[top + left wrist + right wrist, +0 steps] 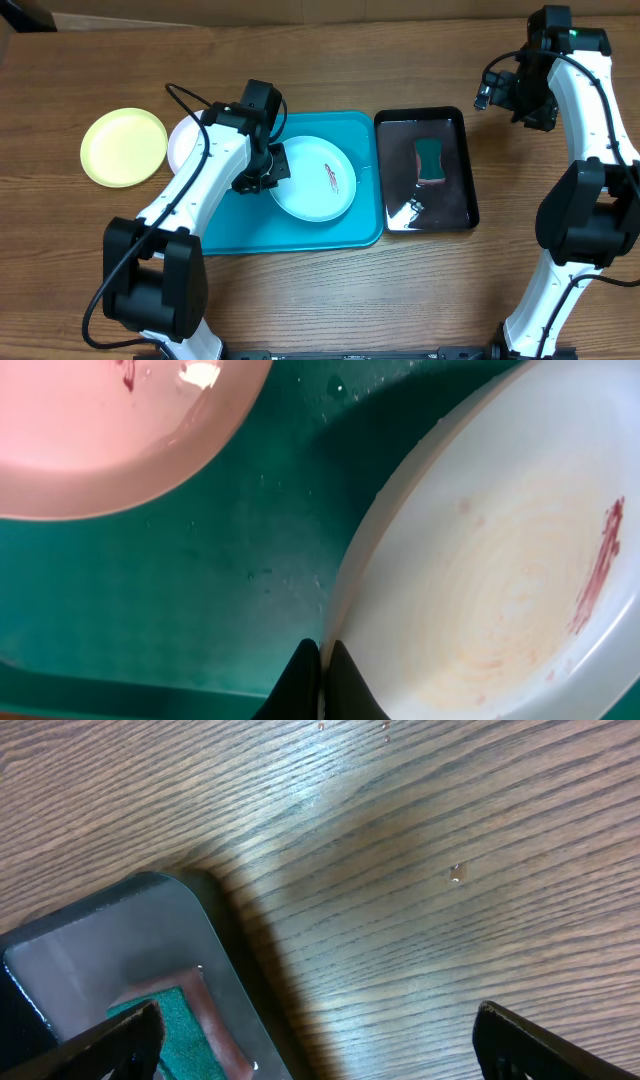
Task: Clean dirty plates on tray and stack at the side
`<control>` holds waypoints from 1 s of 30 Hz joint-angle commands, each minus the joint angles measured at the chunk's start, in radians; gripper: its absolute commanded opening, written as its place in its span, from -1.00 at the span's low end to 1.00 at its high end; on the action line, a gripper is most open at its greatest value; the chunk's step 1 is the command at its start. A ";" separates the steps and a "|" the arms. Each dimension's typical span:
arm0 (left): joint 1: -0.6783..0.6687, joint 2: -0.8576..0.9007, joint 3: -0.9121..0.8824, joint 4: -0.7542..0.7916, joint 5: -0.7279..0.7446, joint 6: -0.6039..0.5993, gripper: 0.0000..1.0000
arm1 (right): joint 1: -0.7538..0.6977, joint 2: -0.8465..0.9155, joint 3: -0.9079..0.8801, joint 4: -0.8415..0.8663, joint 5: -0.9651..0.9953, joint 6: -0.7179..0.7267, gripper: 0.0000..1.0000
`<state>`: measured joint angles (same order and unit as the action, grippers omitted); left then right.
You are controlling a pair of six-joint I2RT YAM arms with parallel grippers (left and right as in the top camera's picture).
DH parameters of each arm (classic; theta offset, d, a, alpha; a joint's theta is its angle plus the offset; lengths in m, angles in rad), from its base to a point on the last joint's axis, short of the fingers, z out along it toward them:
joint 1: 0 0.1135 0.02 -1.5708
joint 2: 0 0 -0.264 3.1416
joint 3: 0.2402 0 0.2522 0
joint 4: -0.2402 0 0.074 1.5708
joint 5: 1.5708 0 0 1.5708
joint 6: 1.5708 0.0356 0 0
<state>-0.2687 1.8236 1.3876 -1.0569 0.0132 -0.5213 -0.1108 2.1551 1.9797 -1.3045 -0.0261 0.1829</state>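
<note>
A: Where's the left gripper (320, 678)?
B: Closed at the left rim of the pale blue plate (315, 178), which lies smeared on the turquoise tray (300, 235) (a true pinch I can't confirm).
A: Next?
B: Likely scrubbing; the right gripper (325, 1038), wide open, must fetch the sponge (431, 160).

no legible text, no labels, no brand marks, no numbers, no signs in the overhead view or either wrist view
</note>
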 commanded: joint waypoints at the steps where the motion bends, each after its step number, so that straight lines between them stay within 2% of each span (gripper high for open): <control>1: -0.009 0.021 0.018 0.015 -0.022 0.008 -0.91 | -0.001 -0.027 0.017 0.002 -0.002 0.001 1.00; 6: -0.009 0.021 -0.009 0.073 -0.012 0.008 -0.92 | -0.001 -0.027 0.017 0.002 -0.002 0.001 1.00; 9: -0.009 0.022 -0.019 0.088 -0.008 -0.015 -0.78 | -0.001 -0.027 0.017 0.002 -0.002 0.001 1.00; 12: -0.012 0.024 -0.050 0.118 -0.010 -0.037 -0.92 | -0.001 -0.027 0.017 0.002 -0.002 0.001 1.00; 17: -0.014 0.024 -0.111 0.172 0.005 -0.040 -0.92 | -0.001 -0.027 0.017 0.002 -0.002 0.001 1.00; 20: -0.012 0.024 -0.111 0.179 0.003 -0.040 -0.44 | -0.001 -0.027 0.017 0.002 -0.002 0.001 1.00; 21: -0.013 0.024 -0.111 0.184 0.005 -0.040 -0.41 | -0.001 -0.027 0.017 0.002 -0.002 0.001 1.00; 30: -0.023 0.034 -0.112 0.203 -0.006 -0.014 -0.60 | -0.001 -0.027 0.017 0.002 -0.002 0.001 1.00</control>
<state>-0.2775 1.8359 1.2816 -0.8589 0.0135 -0.5476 -0.1108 2.1551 1.9797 -1.3048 -0.0261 0.1825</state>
